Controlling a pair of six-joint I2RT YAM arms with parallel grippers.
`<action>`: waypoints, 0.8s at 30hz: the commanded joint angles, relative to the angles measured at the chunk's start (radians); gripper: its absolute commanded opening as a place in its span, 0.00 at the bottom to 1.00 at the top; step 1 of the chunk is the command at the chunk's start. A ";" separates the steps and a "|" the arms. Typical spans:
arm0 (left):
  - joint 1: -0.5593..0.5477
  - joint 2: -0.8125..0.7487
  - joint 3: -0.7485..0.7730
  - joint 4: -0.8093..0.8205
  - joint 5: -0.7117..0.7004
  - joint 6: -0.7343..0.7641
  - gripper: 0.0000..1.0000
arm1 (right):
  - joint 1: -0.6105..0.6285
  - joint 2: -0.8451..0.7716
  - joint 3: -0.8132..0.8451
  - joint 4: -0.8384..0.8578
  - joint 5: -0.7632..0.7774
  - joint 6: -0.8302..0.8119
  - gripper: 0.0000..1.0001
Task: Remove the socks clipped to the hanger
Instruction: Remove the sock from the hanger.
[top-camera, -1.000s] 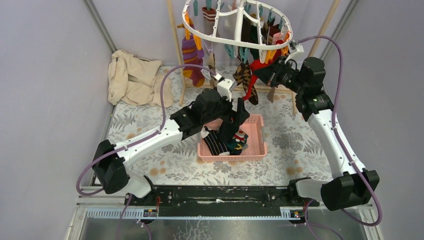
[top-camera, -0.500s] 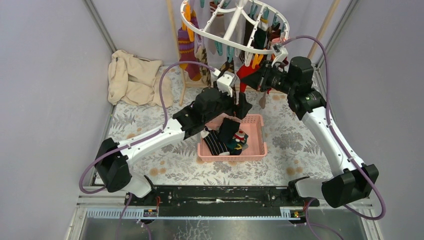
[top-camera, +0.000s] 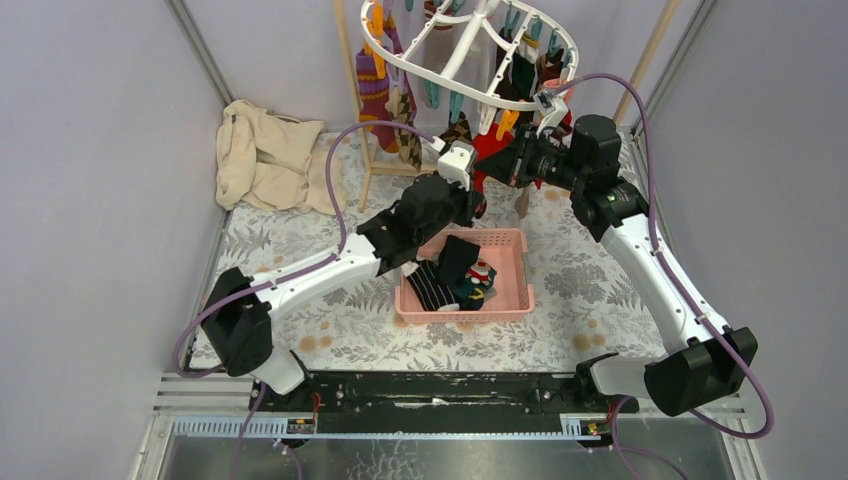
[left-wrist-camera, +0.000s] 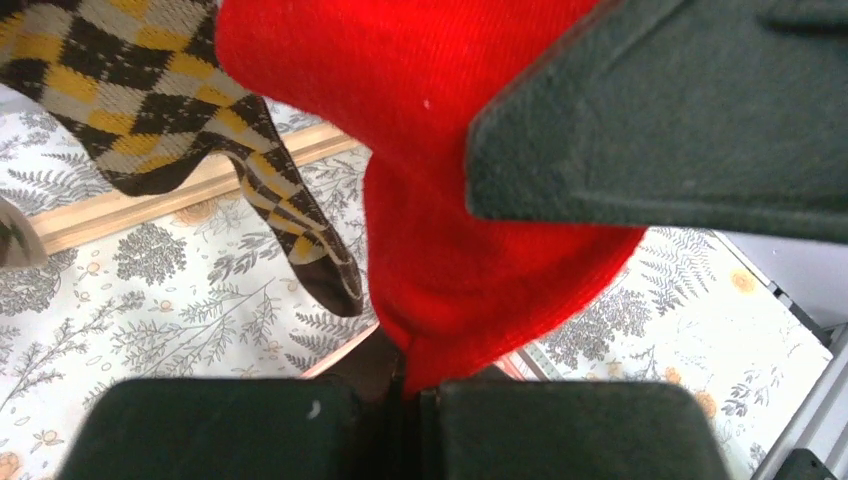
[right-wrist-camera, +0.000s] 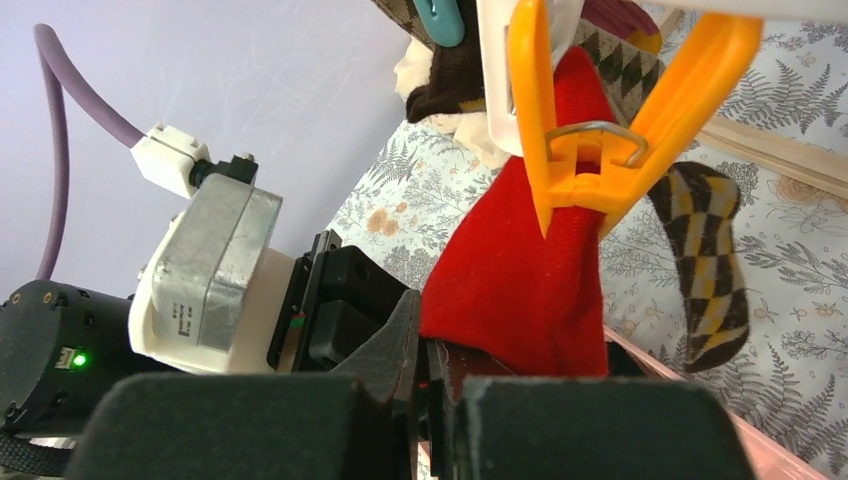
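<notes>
**Left arm quits the basket and takes hold of the red sock**

A second ago the left gripper (left-wrist-camera: 405, 400) hung wide open over the pink basket (top-camera: 465, 315), with a dark sock under it. Now it has come up toward the hanger (right-wrist-camera: 500, 70). Its jaws have closed on the bottom tip of the red sock (left-wrist-camera: 450, 200). In its own camera the red cloth narrows and disappears into the seam between the two pads. The hanger has swung a little to the left in that second, and the right arm has gone with it.

The right gripper (right-wrist-camera: 430, 410) sits close by the same sock, jaws pressed together as they were all along. The red hem drops behind its pads, so I cannot tell whether it pinches any cloth.

The red sock is not off yet. The orange clip (right-wrist-camera: 620, 130) on the hanger's rim bites its top, and it hangs between the clip and the left gripper. The brown argyle sock (left-wrist-camera: 120, 110) dangles just beside it.

As I read it, the last sock is delivered, since a small heap of socks (top-camera: 450, 280) lies in the basket. The next removal has begun: the grip is made and a downward pull is what remains. The hold is on the very tip, so it might slip. The hanger also swings freely, so a tug may drag it rather than free the cloth. Plenty more hang clipped above.
</notes>
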 joint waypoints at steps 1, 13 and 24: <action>-0.008 -0.009 0.042 0.036 -0.053 0.011 0.00 | 0.009 -0.027 0.012 0.016 -0.030 0.010 0.02; 0.120 -0.038 0.031 -0.017 0.055 -0.056 0.00 | -0.031 -0.064 -0.034 -0.134 0.162 -0.094 0.61; 0.196 -0.089 0.031 -0.076 0.105 -0.069 0.00 | -0.198 -0.134 -0.105 -0.165 0.278 -0.076 0.66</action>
